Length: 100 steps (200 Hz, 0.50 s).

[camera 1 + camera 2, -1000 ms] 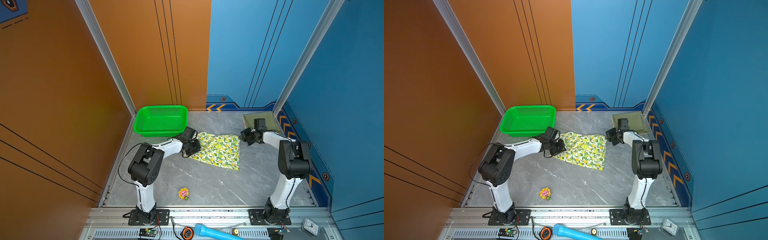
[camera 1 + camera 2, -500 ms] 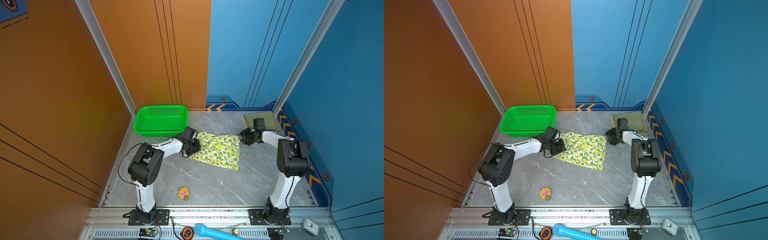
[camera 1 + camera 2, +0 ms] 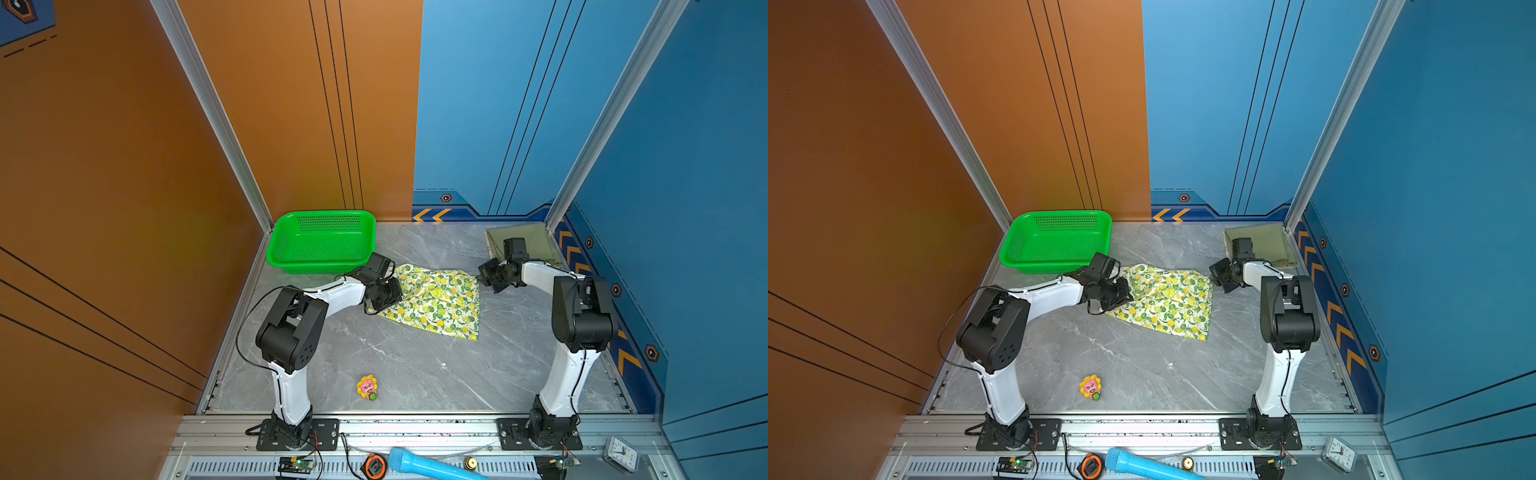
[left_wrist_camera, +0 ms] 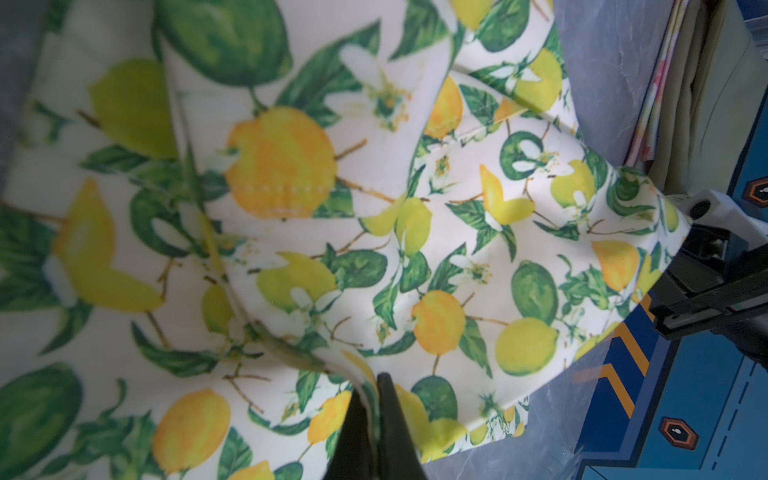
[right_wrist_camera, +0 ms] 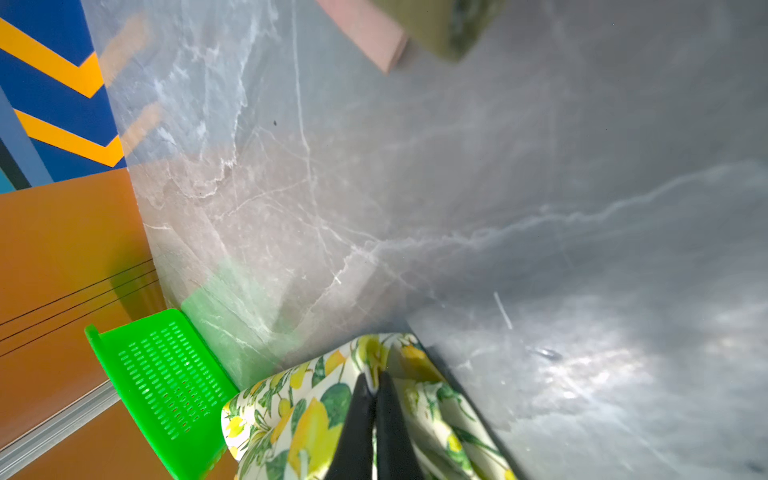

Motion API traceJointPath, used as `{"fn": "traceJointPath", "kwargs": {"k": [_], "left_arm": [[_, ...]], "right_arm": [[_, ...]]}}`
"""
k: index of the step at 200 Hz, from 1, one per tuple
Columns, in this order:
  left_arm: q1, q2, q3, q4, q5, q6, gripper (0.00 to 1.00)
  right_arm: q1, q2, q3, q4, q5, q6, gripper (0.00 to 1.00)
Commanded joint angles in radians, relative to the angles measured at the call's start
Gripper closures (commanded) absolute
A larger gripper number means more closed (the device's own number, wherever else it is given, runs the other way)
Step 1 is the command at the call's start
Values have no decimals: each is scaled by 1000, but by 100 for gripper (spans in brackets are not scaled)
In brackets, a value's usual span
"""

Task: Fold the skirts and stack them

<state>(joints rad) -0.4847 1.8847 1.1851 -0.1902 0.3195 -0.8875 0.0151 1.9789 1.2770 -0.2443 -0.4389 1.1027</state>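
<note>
Green mesh basket stands in the far left corner just beside my left arm, a flower toy lies well apart near the front edge, and the folded olive skirt sits in the far right corner on a pastel skirt whose edge shows beneath. Grey marbled counter is enclosed by orange walls left and blue walls right. Both my arms reach low and inward, left fingers clenched on the left edge of the lemon skirt and right fingers clenched on its far right corner, the cloth spread at mid-counter between them.
</note>
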Motion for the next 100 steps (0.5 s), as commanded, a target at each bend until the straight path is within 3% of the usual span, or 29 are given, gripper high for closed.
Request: {"fn": "traceJointPath", "kwargs": {"k": [1, 54, 100], "left_arm": [[1, -26, 28, -7, 29, -8, 100], [21, -47, 136, -36, 56, -14, 100], [87, 78, 460, -138, 97, 19, 100]], "right_arm": [[9, 0, 50, -45, 34, -19, 100], [8, -66, 151, -144, 107, -85, 100], [-3, -44, 378, -265, 175, -181, 100]]}}
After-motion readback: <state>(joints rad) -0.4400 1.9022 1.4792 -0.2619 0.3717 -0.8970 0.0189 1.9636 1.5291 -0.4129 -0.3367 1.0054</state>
